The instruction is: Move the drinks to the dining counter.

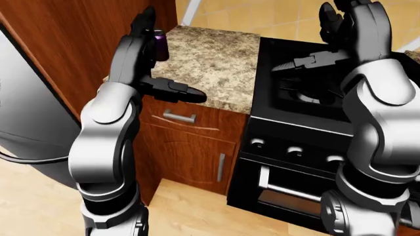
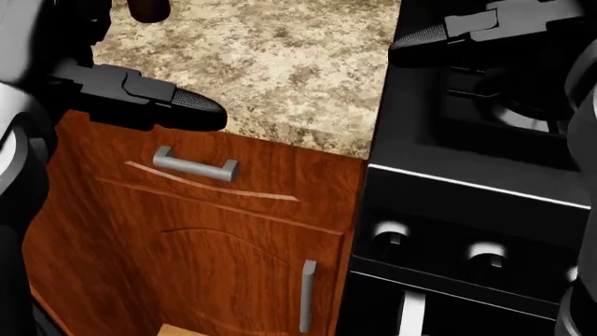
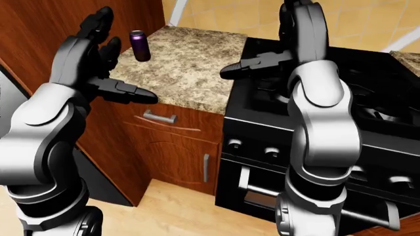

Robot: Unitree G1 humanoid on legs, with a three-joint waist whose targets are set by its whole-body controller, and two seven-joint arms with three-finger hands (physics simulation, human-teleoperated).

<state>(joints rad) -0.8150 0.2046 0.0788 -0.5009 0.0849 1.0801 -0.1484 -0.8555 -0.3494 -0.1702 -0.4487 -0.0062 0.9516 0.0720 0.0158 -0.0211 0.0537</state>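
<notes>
Purple can (image 3: 138,45) stands well beyond open left hand (image 3: 98,54)

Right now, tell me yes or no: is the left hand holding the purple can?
No. The purple can stands alone on the counter, and the left hand hovers open well short of it.

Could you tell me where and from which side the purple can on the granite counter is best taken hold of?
Probably round the middle of its side wall. The purple can stands upright near the counter's left edge in the right-eye view, close to the wooden panel. The left hand, open, is well short of it, so it would likely come in level from the can's lower left, fingers wrapping the cylinder, not from above.
</notes>
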